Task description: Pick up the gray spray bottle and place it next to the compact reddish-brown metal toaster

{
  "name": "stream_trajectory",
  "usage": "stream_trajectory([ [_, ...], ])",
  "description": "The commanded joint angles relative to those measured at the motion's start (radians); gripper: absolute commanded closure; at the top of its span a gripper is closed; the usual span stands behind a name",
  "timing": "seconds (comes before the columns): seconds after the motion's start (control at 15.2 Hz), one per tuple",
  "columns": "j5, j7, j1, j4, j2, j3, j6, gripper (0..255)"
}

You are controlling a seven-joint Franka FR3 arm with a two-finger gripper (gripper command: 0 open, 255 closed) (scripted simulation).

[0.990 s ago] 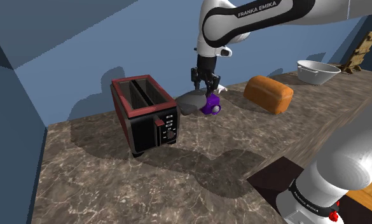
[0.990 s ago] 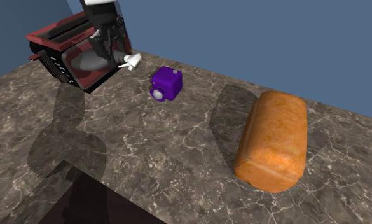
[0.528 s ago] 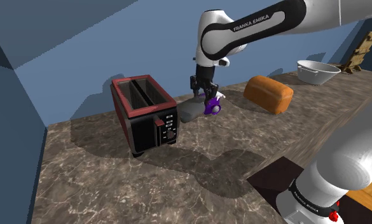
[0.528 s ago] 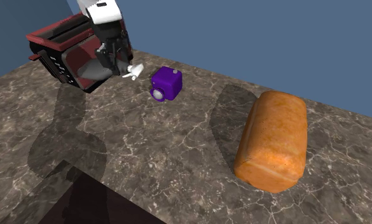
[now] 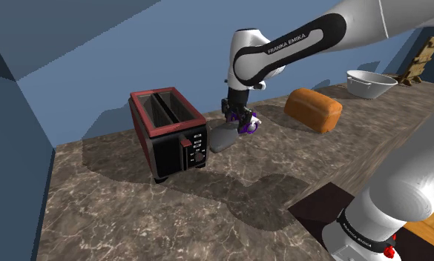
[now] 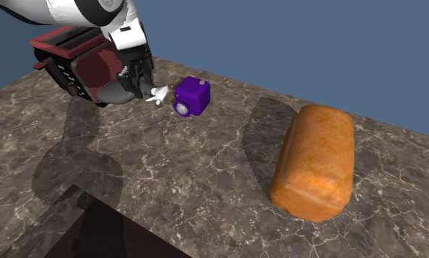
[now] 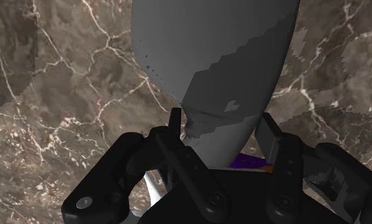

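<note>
Pinching the neck of the grey, smooth-bodied spray bottle (image 7: 210,57) in my black end effector (image 7: 221,127), just beside the reddish-brown two-slot toaster (image 5: 169,132). I'd lower straight, settle it on the brown marbled tabletop (image 5: 267,178), clear of the purple cube (image 6: 192,96), then release.

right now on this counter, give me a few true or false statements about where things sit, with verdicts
1. The grey spray bottle lies on its side on the brown marbled counter. True.
2. The black tool is down over that bottle. True.
3. The orange-brown bread loaf touches the red-and-black toaster. False: it lies well apart, beyond the bottle.
4. The pale grey bowl stands between toaster and bottle. False: it stands past the loaf.
</note>
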Motion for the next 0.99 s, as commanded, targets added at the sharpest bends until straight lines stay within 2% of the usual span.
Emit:
stream_trajectory([
  [0.0,-0.003,0.002,0.0,-0.012,0.016,0.001,0.028,255],
  [0.73,-0.023,0.016,0.0,-0.08,0.105,0.004,0.184,255],
  [0.92,-0.023,0.016,0.0,-0.08,0.105,0.003,0.184,255],
])
